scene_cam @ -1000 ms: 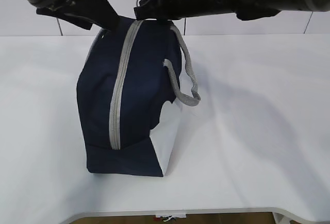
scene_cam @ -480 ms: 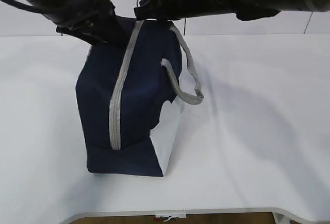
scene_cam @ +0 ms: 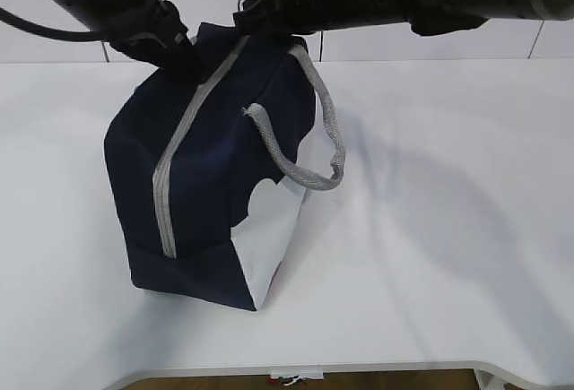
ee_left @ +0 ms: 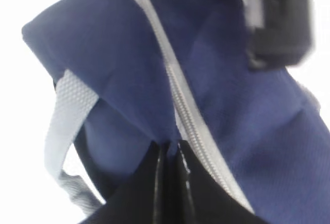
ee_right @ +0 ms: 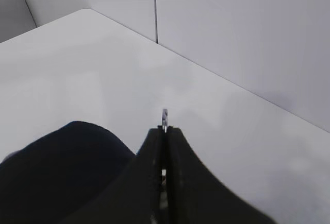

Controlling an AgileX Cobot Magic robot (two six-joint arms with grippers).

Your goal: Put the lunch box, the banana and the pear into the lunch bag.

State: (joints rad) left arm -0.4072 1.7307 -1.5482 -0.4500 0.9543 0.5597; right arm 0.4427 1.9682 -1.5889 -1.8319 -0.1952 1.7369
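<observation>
The navy lunch bag [scene_cam: 215, 148] stands on the white table, leaning to the left, its grey zipper strip [scene_cam: 175, 152] shut along the side facing me. A grey handle [scene_cam: 305, 170] hangs over its white panel [scene_cam: 269, 238]. My left gripper [scene_cam: 184, 65] is shut on a fold of the bag's fabric at the top left; in the left wrist view the gripper [ee_left: 169, 144] pinches navy cloth [ee_left: 258, 121] beside the zipper [ee_left: 180, 100]. My right gripper [scene_cam: 244, 15] is shut at the bag's top end; in the right wrist view this gripper [ee_right: 164, 129] holds a metal ring pull [ee_right: 164, 115]. The lunch box, banana and pear are out of view.
The white table [scene_cam: 448, 229] stretches to the right of the bag and its front edge runs along the bottom of the exterior view. A pale panelled wall [ee_right: 232, 38] stands behind the table.
My left gripper has come down onto the bag's top left and shut on its fabric. The bag has tipped and shifted left, and its handle has swung out. The right arm has stayed put.
</observation>
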